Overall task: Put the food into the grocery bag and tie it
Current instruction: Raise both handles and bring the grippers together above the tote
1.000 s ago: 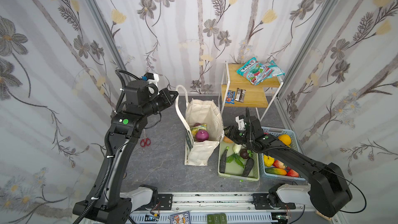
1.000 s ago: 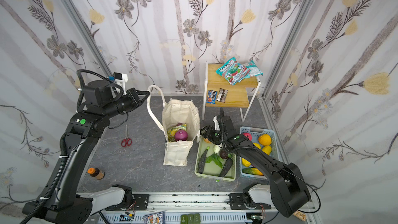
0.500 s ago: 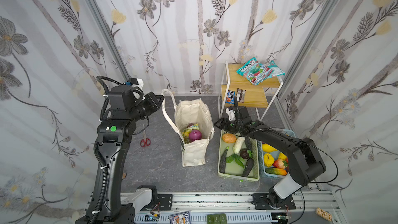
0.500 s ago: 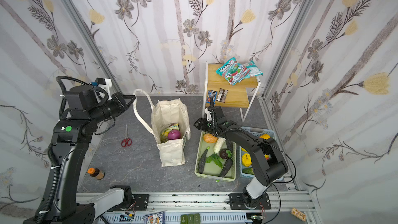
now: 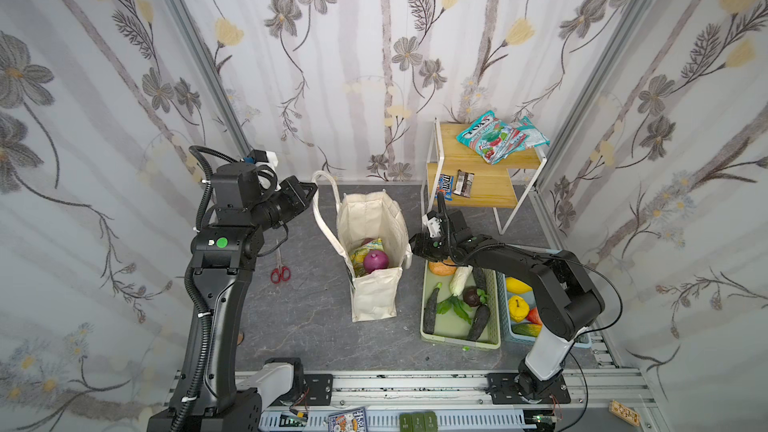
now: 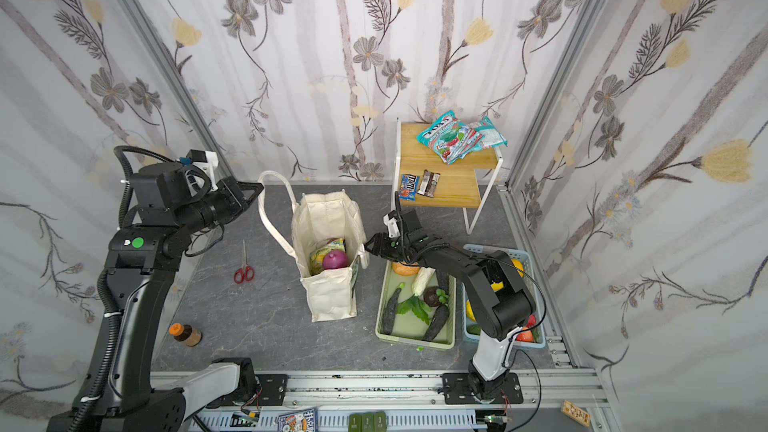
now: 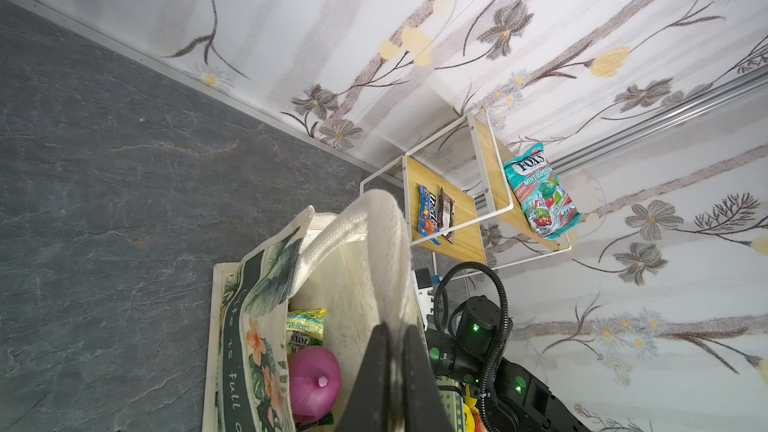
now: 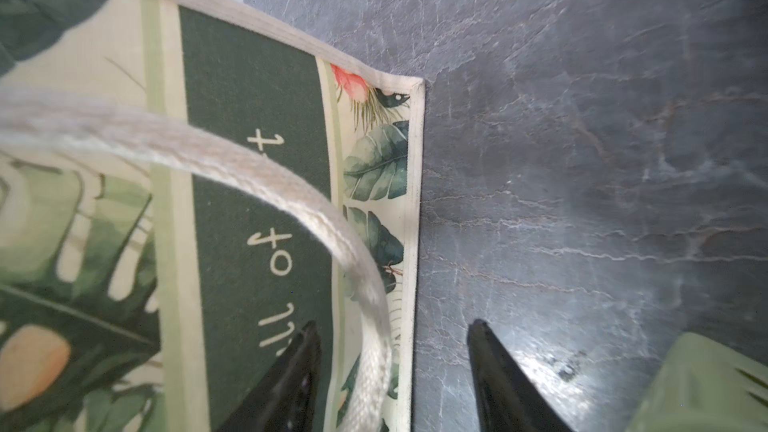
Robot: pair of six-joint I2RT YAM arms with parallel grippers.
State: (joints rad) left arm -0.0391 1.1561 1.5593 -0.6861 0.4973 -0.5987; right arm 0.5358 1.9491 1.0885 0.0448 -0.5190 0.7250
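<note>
The grocery bag (image 5: 374, 292) (image 6: 332, 297) stands open on the grey floor. Inside it lie food items: a purple onion (image 5: 375, 260) (image 7: 313, 376) and a yellow-green snack packet (image 5: 360, 252) (image 7: 305, 322). My left gripper (image 5: 313, 191) (image 7: 392, 328) is shut on one cream strap handle (image 7: 374, 222), holding it up and out to the bag's left. My right gripper (image 5: 411, 249) (image 8: 395, 326) is open at the bag's printed right side, its jaws either side of the other strap handle (image 8: 374, 367). More toy vegetables, among them a dark avocado (image 5: 471, 296), lie in the pale green tray (image 5: 459, 341).
A blue basket (image 5: 540, 249) of fruit sits right of the tray. A wooden shelf (image 5: 478, 195) behind holds teal-red packets (image 5: 498, 137) and candy bars (image 5: 457, 182). Red scissors (image 5: 280, 272) lie left of the bag, a small bottle (image 6: 185, 333) near the left arm.
The bag has shifted a little left with the left gripper still on its handle. My right gripper left the tray and came to the bag's right side, around the other handle.
</note>
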